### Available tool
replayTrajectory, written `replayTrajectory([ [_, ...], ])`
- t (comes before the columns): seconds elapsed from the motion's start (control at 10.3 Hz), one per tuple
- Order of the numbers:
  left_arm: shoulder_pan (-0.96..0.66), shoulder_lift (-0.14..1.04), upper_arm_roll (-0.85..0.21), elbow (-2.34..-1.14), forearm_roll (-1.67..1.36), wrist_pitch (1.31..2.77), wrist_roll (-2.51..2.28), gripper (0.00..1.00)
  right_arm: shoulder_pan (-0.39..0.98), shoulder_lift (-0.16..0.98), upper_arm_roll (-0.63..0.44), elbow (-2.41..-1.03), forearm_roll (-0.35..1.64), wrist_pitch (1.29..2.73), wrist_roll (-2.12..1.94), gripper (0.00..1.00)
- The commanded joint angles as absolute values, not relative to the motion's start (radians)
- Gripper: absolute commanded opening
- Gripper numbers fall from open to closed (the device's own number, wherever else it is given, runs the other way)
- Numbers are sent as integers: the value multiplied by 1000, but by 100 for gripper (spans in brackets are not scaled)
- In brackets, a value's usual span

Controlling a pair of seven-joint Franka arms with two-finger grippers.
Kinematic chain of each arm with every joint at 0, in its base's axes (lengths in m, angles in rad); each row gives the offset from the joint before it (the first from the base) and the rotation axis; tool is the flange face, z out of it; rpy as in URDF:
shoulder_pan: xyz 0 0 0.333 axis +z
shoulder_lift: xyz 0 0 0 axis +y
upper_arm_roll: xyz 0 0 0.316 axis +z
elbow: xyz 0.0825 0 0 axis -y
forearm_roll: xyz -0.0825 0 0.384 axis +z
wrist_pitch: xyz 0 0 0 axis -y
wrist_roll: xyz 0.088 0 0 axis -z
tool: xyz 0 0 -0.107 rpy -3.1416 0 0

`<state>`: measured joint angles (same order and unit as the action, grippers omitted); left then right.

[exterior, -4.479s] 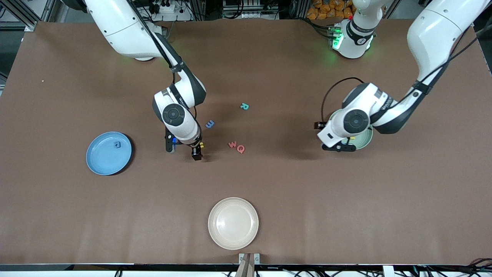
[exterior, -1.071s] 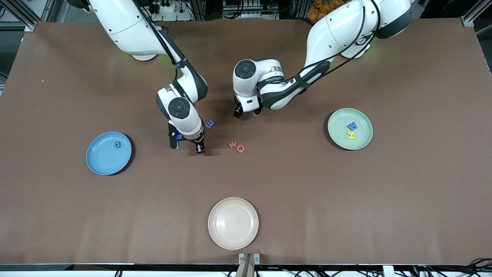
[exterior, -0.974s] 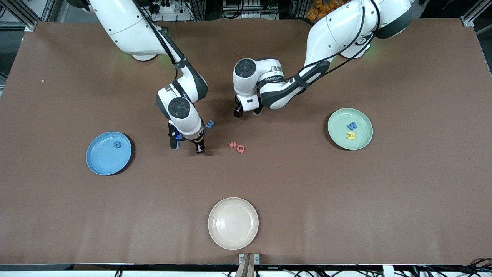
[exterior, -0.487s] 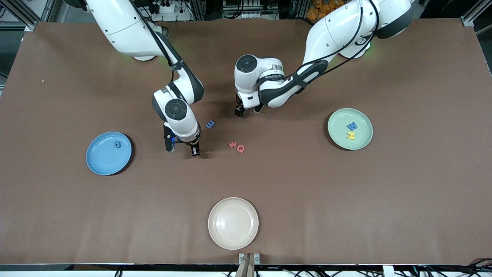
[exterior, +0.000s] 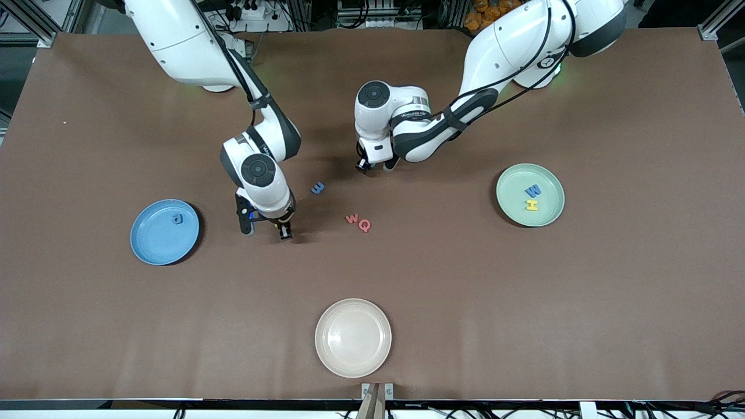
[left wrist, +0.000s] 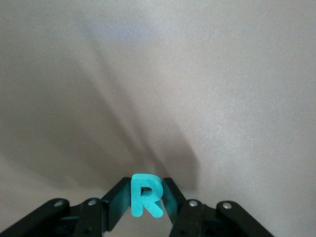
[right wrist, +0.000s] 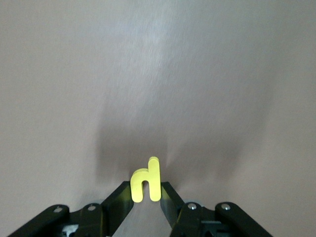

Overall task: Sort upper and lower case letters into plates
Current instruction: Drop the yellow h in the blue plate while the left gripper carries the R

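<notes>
Both arms are loaded. The left gripper [left wrist: 146, 210] is clamped on a teal capital R [left wrist: 145, 195], seen upright between its fingers in the left wrist view, low over bare table near the middle, toward the robots' bases. The right gripper [right wrist: 146, 202] is clamped on a yellow lower-case h [right wrist: 147, 185], over the table between the sky blue plate [exterior: 165, 232] and the loose letters.

Step in hand, judged: each letter is to be carried to its plate. The mint green plate [exterior: 530, 195], at the left arm's end, already holds a blue W [exterior: 532, 190] and a yellow H [exterior: 531, 205]; the sky blue plate, at the right arm's end, holds one small blue letter [exterior: 177, 219]. The R is therefore best taken to the mint green plate and the h to the sky blue one.

To be done well: each letter should be lifted clear of the cloth, kept clamped until above its plate's centre, lowered close, and released beside the letters already in the plate, not on them.

Relative position: the mint green plate lies well apart from the left gripper; the sky blue plate lies near the right gripper.

Left on the table: a blue letter [exterior: 317, 188], a pink w [exterior: 351, 219] and a pink Q [exterior: 365, 225]. A cream-white plate [exterior: 353, 338] lies nearest the front camera.
</notes>
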<state>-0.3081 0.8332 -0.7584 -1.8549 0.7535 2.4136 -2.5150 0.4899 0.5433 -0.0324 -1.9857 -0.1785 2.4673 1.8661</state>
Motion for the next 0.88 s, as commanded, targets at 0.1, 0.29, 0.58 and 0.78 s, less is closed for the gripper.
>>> replayTrajectory([
  [0.1, -281, 831, -756, -1868, 782, 2424, -2530, 0, 447, 437, -63, -2011, -216, 2297, 1706, 0],
  [0.29, -232, 827, -770, -1867, 758, 2412, -2441, 0, 399, 384, -71, -2028, -251, 2214, 1585, 0],
  [0.58, -83, 821, -888, -1858, 672, 2234, -2172, 0, 270, 333, -71, -2056, -322, 2192, 1404, 0],
  [0.78, 35, 807, -966, -1852, 621, 2130, -1994, 0, 201, 318, -71, -2051, -325, 2192, 1285, 0],
])
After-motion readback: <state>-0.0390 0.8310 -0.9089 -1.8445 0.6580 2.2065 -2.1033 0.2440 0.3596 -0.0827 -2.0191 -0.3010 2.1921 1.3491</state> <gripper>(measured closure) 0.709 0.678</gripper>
